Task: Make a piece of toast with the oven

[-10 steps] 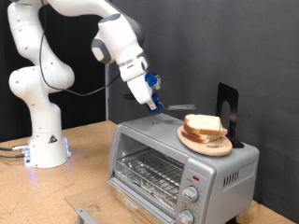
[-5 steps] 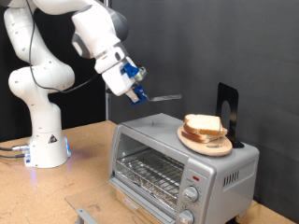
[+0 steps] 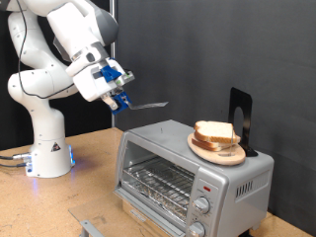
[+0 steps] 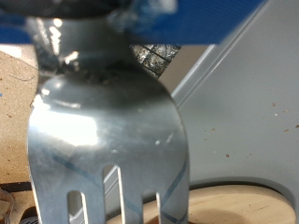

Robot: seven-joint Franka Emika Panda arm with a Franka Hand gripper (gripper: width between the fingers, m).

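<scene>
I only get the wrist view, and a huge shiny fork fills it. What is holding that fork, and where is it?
Observer: The arm's tool grips the fork by its handle. It is up in the air, beyond the oven towards the exterior view's left.
Visitor: Is there any bread around?
Observer: Yes. Two slices of toast lie on a round wooden plate on top of the oven, not inside it.
Visitor: Is the fork touching it?
Observer: No, its tines point towards the toast but are clearly apart from it.
</scene>
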